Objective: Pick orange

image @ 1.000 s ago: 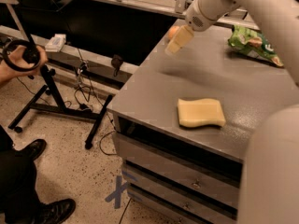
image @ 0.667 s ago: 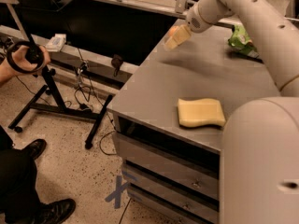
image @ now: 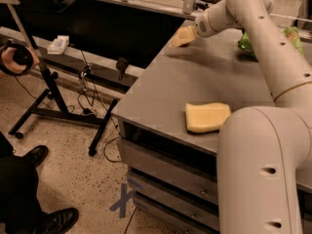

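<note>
My gripper (image: 182,36) hangs over the far left corner of the grey table (image: 185,77), at the end of the white arm (image: 253,18) that sweeps in from the right. No small round orange fruit shows in this view; it is hidden or out of sight. The flat yellow sponge (image: 207,117) lies near the table's front edge, well apart from the gripper.
A green crinkled snack bag (image: 246,42) lies at the back right, mostly hidden behind the arm. The arm's big lower link (image: 258,174) fills the right foreground. A black stand (image: 53,94) with cables and a person's hand (image: 14,60) and shoes are on the left.
The arm has swung further across the right side, and its lower link now covers more of the table and its upper link most of the green bag. The gripper stays near the far left corner.
</note>
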